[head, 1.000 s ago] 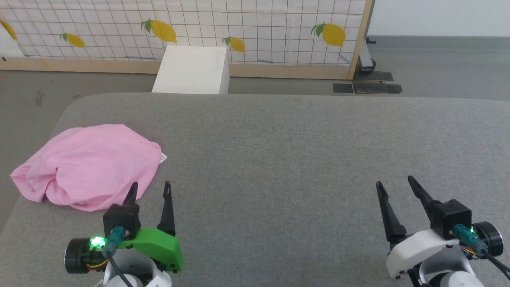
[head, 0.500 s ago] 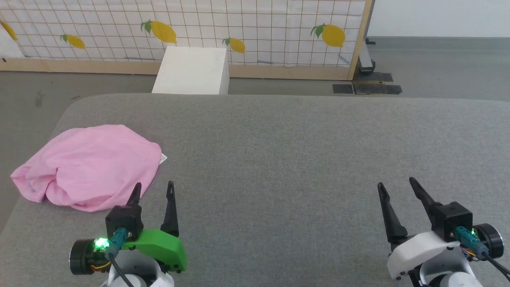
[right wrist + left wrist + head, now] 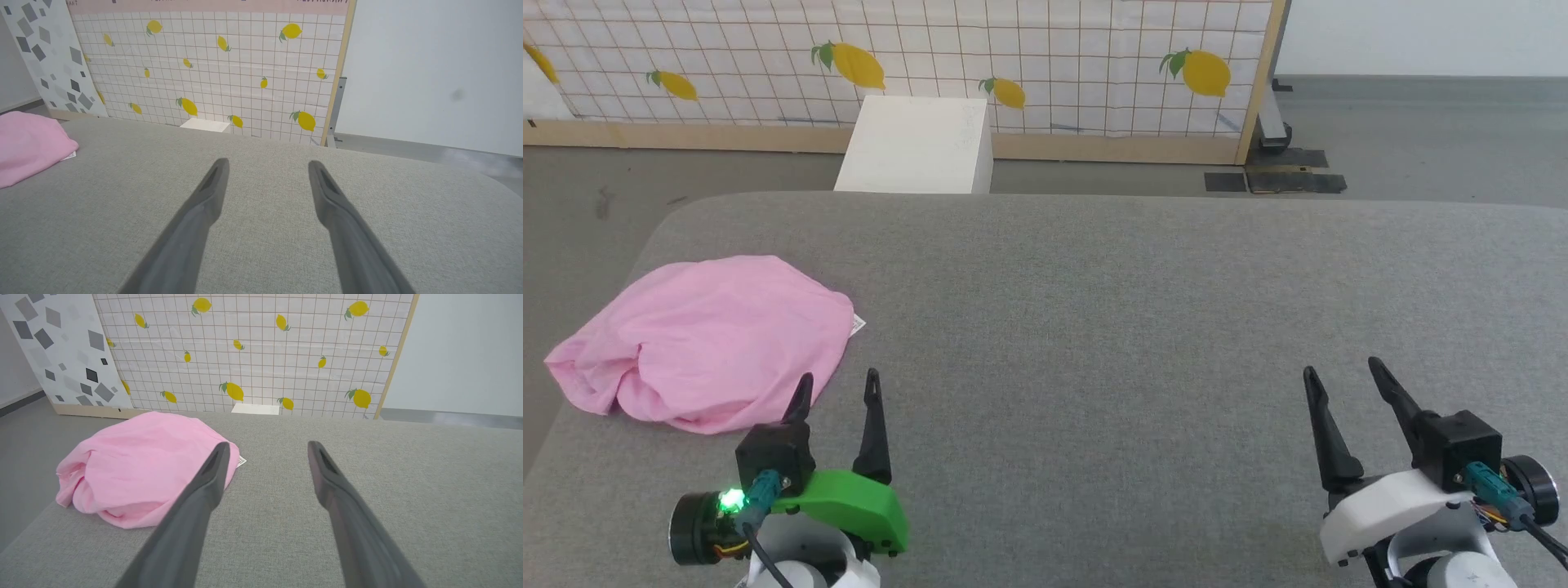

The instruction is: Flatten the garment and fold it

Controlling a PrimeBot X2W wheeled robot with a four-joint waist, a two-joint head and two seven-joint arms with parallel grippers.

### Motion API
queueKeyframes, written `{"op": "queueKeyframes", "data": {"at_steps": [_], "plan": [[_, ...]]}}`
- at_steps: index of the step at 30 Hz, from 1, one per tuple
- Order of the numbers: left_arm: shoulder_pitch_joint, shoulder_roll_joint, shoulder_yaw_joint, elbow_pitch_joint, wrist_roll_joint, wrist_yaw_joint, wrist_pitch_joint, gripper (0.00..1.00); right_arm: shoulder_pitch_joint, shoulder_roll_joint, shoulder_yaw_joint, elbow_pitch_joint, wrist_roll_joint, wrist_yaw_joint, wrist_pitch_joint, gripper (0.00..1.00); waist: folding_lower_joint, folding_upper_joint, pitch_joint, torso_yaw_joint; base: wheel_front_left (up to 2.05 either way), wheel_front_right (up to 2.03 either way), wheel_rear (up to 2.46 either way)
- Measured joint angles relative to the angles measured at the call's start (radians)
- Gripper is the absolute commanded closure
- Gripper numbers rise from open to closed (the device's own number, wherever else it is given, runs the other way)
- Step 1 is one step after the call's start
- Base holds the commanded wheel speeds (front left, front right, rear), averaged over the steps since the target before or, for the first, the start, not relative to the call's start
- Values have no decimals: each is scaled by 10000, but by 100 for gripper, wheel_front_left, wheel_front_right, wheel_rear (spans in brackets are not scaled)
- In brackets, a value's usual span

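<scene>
The light pink T-shirt (image 3: 707, 339) lies bunched in a rounded heap at the left side of the grey padded surface (image 3: 1094, 310). Its small white label (image 3: 858, 325) pokes out at the heap's right edge. My left gripper (image 3: 839, 384) hovers open just right of the heap's near edge, apart from the cloth. In the left wrist view the garment (image 3: 139, 465) lies ahead and left of the gripper (image 3: 267, 447). My right gripper (image 3: 1342, 369) stands open at the lower right, far from the shirt, with nothing between its fingers. The right wrist view catches the pink cloth (image 3: 28, 147) at its left edge.
A white box (image 3: 919, 143) stands on the floor behind the surface's far edge. A lemon-patterned grid panel (image 3: 1013, 57) with a wooden frame runs along the back. The surface's left edge lies close beside the shirt. Grey floor surrounds it.
Both grippers have drifted slightly to the right and stay open. The shirt has not moved.
</scene>
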Motion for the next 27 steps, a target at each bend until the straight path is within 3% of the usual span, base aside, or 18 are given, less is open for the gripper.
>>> {"op": "queueKeyframes", "data": {"at_steps": [27], "plan": [[-110,0,-242,293,-539,313,-543,0,-133,2,-159,380,345,-2,-552,0,0,0,-36,46,0,0,0]]}}
